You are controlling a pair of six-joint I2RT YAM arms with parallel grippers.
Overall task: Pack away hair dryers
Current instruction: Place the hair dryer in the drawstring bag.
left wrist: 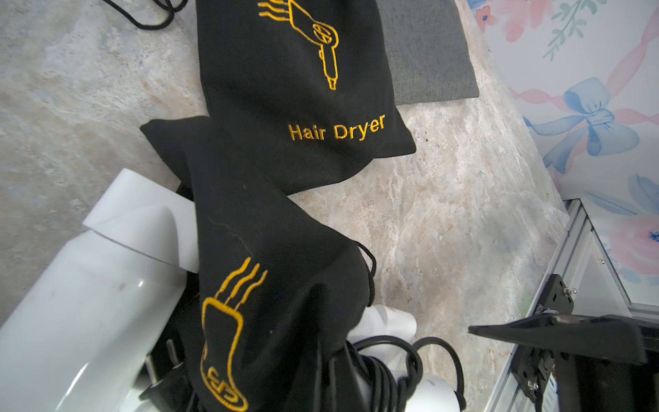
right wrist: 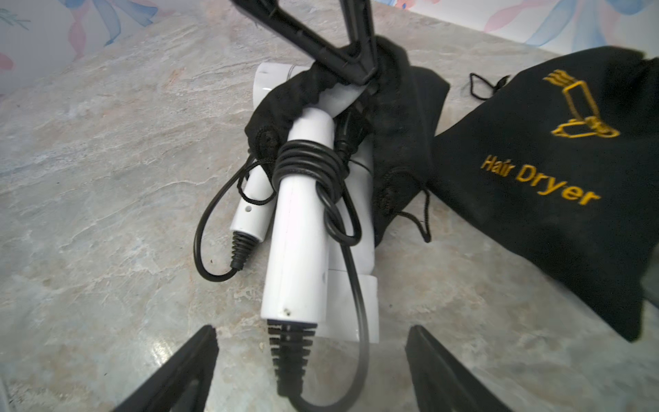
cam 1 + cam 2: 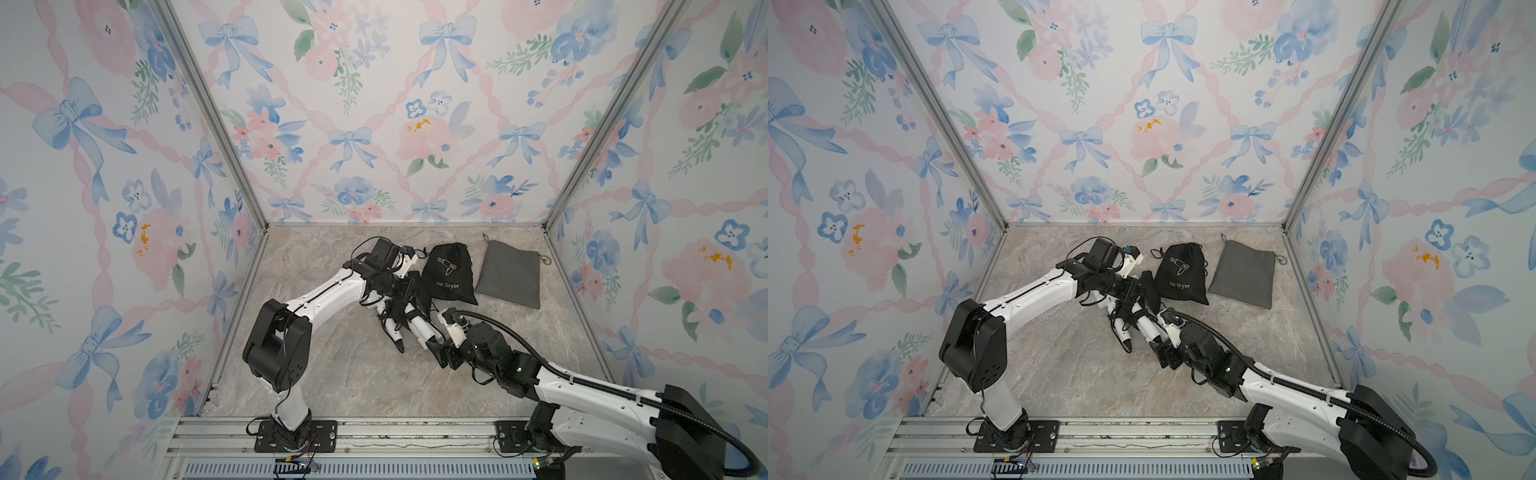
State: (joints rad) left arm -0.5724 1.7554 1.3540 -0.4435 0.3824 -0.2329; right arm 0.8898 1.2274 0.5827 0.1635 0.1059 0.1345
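While L pincer (image 2: 358, 69) grips pouch (image 2: 403, 107), dryer (image 2: 299, 249) lies before gaping R pincer (image 2: 311, 334).

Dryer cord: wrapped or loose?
Wrapped: several cord turns circle the white dryer handle; a slack length loops from its strain relief back to the coil.

The black pouch (image 2: 396, 107) hides the upper end of the white hair dryer (image 2: 299, 249). Of the right gripper (image 2: 312, 330) and the left gripper (image 2: 360, 71), only fingers show, cut by the frame edges. The grey pouch (image 1: 428, 53) runs partly out of frame.
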